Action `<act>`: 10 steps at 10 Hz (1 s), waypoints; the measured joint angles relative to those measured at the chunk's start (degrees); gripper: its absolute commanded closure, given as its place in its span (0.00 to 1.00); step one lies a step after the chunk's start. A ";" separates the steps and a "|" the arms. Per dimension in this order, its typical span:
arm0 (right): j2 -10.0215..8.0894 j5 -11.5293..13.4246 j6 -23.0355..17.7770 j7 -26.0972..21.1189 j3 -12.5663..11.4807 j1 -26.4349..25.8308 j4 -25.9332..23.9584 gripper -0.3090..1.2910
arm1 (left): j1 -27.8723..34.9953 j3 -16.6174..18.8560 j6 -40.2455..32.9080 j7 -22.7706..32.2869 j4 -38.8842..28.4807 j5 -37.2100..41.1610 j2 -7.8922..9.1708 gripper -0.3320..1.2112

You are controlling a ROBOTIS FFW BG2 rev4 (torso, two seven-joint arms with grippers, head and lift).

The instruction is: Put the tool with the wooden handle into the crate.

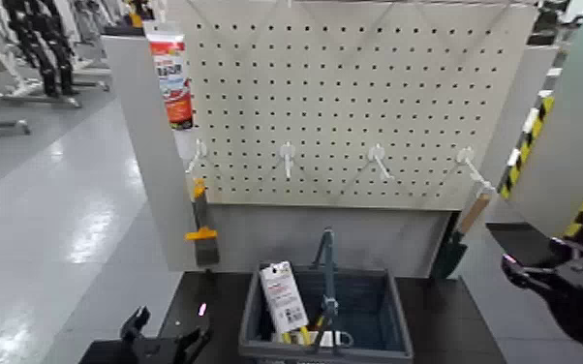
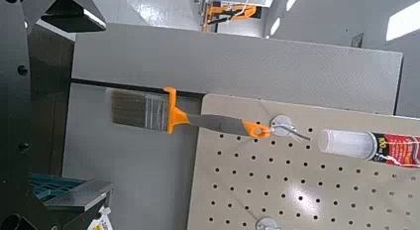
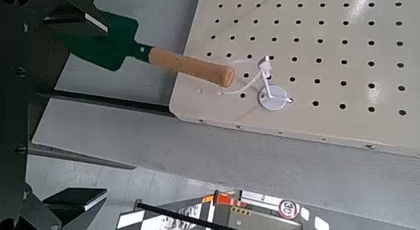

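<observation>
We're lining up for the grab w/ the right gripper (image 1: 523,274) spread wide and holding nothing, near the trowel (image 1: 462,232) hanging off the pegboard's (image 1: 353,97) far-right hook (image 1: 470,165), needing to clamp its handle, unhook, then drop into the crate (image 1: 326,319); left gripper (image 1: 169,334) idling low, released.

A white pegboard (image 1: 353,97) with white hooks (image 1: 288,155) stands on a grey panel (image 1: 150,145). Glossy pale grey floor (image 1: 44,213) reflects overhead light; yellow-and-black hazard striping (image 1: 528,145) marks the right side, metal frames (image 1: 34,48) far left
</observation>
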 measured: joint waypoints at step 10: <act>-2.18 -4.34 -7.18 2.16 10.58 -13.72 19.50 0.29 | -0.71 -0.33 0.12 -0.02 0.56 0.00 -0.18 0.28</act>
